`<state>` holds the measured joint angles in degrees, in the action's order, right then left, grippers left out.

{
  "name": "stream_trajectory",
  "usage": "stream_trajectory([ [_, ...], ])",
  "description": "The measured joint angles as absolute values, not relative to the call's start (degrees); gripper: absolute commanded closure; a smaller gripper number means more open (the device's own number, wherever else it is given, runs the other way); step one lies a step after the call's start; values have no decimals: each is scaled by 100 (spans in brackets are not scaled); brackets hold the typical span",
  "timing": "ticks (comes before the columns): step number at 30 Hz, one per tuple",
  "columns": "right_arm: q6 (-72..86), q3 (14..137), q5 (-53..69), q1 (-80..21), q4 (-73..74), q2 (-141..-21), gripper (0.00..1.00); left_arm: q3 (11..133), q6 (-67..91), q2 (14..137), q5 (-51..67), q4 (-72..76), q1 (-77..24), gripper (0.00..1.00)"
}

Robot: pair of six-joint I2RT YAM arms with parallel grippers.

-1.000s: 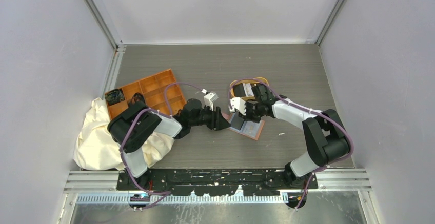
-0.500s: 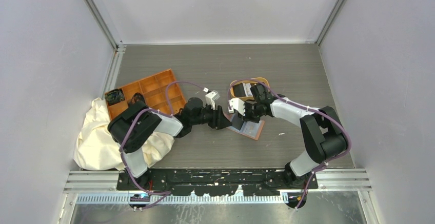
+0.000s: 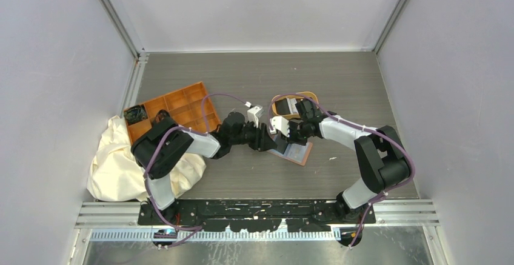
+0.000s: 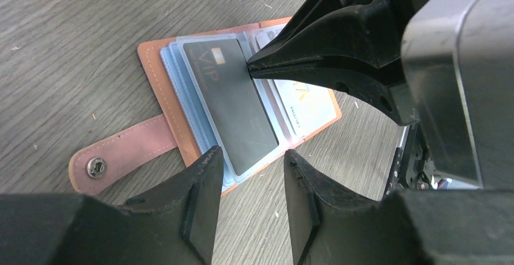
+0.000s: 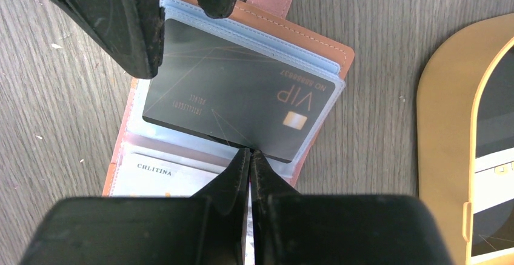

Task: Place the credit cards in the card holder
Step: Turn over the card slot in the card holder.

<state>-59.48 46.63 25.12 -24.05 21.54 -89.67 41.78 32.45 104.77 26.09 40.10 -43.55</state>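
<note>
The left tool [image 3: 265,139] and right tool [image 3: 280,133] meet nose to nose over the left end of the card holder [image 3: 298,153], which lies open on the grey surface [image 3: 339,89]. An orange compartment tray [image 3: 176,108] and a cream cloth [image 3: 112,165] lie to the left. An oval tan-rimmed tray [image 3: 277,101] sits just behind the right tool.

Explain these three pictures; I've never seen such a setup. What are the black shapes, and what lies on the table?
A left arm and a right arm are bolted to a table. One picture looks down from above; two come from wrist cameras. On the table: an open card holder, an orange compartment tray, a cream cloth, a tan-rimmed oval tray. The black shapes are gripper fingers. The right gripper is shut, tips at the edge of a black card on the holder; I cannot tell if it pinches it. The left gripper is open.
</note>
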Motion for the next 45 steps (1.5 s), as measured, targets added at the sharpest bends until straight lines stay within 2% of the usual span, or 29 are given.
stream_trajectory([
  [13, -5955, 4672, 2510, -2405, 2169, -8969, 92, 4414, 3048, 10479, 2482, 3387, -4501, 60],
  [28, -5920, 4674, 2530, -2403, 2182, -8967, 89, 4447, 3151, 10652, 2919, 3494, -4525, 62],
  [45, -5839, 4681, 2714, -2202, 2460, -8851, 78, 4451, 3454, 10779, 3157, 3968, -4569, 62],
])
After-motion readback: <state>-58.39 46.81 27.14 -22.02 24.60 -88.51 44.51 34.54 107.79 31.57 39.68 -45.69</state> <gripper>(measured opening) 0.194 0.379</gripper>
